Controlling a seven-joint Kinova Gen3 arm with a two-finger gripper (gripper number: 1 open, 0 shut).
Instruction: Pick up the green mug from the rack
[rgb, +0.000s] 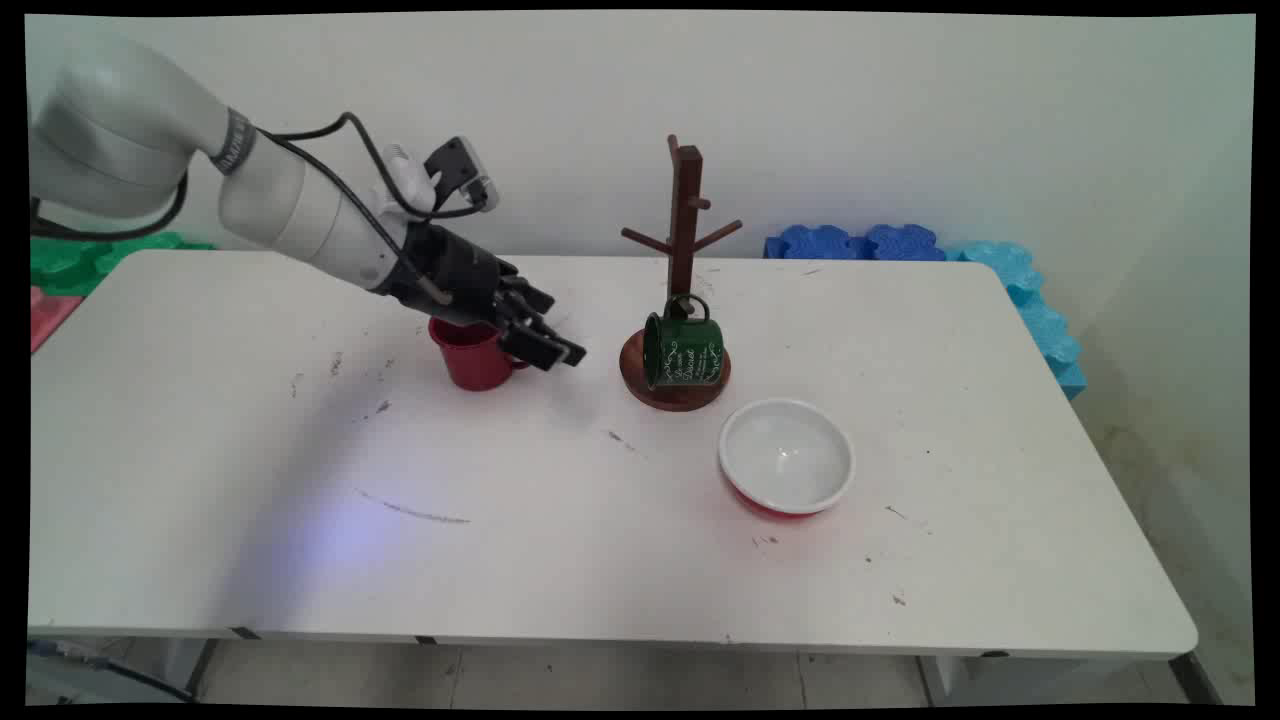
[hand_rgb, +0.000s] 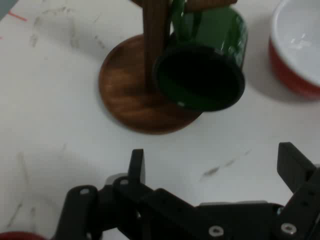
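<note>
A: Where does the gripper (rgb: 553, 348) sit?

B: Low over the worktop (rgb: 560, 560), just right of the red cup (rgb: 474, 356) and partly in front of its rim. It points toward the mug tree (rgb: 683, 290).

A: And the jaws?

B: Released. In the hand view the two fingers (hand_rgb: 136, 165) stand wide apart with bare worktop between them, and nothing is held.

A: Is it touching the red cup?

B: I cannot tell. In the main view the black linkage overlaps the cup's upper right edge, but contact isn't clear. In the hand view only a sliver of red shows at the bottom left corner.

A: What is on the mug tree?

B: A green mug (rgb: 684, 349) hangs by its handle from a low peg, tilted on its side, its body resting over the round wooden base (hand_rgb: 131, 95). In the hand view its dark mouth faces the camera, just right of the post. The upper pegs carry nothing.

A: What else lies near the tree?

B: A bowl (rgb: 786, 458), white inside and red outside, stands upright to the tree's front right, near its base but apart from it. The red cup stands upright to the tree's left, well apart from the base.

A: And beyond the worktop?

B: Blue foam mats (rgb: 1010, 280) lean at the wall behind and right of the tree; green ones (rgb: 70, 258) show far to its left.
</note>
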